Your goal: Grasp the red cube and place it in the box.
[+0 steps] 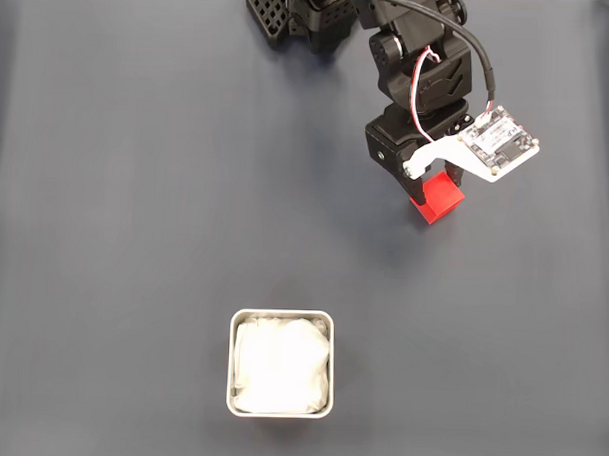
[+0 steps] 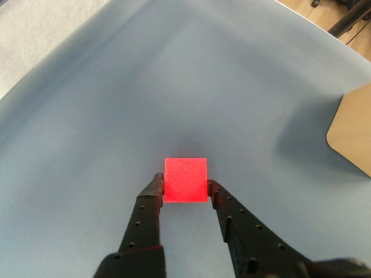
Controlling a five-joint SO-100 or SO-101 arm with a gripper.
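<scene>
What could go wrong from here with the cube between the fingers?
1. The gripper meets the red cube only at its fingertips, on the near lower corners; so shallow a hold might slip or twist when lifted.
2. The box sits well away toward the bottom of the fixed view, so a loose cube could drop on the mat midway.

1. One red cube (image 1: 438, 199) sits toward the upper right part of the table (image 1: 134, 232) in the fixed view; the wrist view shows the same single cube (image 2: 185, 180).
2. One box (image 1: 282, 314) stands near the table's bottom edge, about midway along it, in the fixed view.
3. One arm (image 1: 420, 62) reaches in from the table's top edge, carrying one gripper (image 2: 184, 186) with two fingers (image 2: 148, 202).
4. The pale tan side of the box shows at the right edge of the wrist view.
</scene>
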